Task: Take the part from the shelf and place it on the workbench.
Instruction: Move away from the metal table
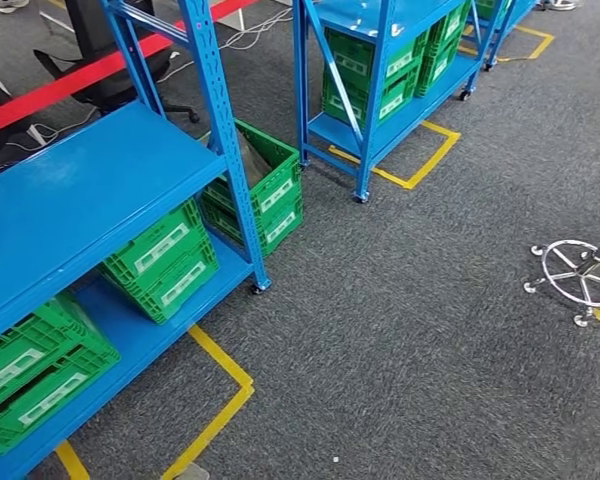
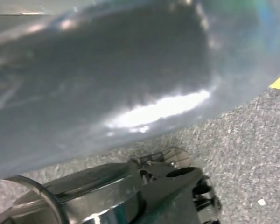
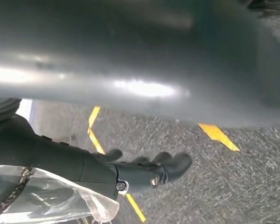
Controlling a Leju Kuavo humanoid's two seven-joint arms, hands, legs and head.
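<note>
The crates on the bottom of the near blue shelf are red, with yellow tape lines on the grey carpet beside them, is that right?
Not quite. The crates are green, not red, as the head view shows. They do sit on the bottom of the near blue shelf, with yellow tape lines on the grey carpet beside them.

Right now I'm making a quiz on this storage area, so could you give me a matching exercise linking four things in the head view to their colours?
Things:
1. shelf frame
2. crates
3. floor tape
4. chair base

Colours:
A. yellow
B. shiny silver
C. blue
D. green

Pairs: 1-C, 2-D, 3-A, 4-B.
</note>
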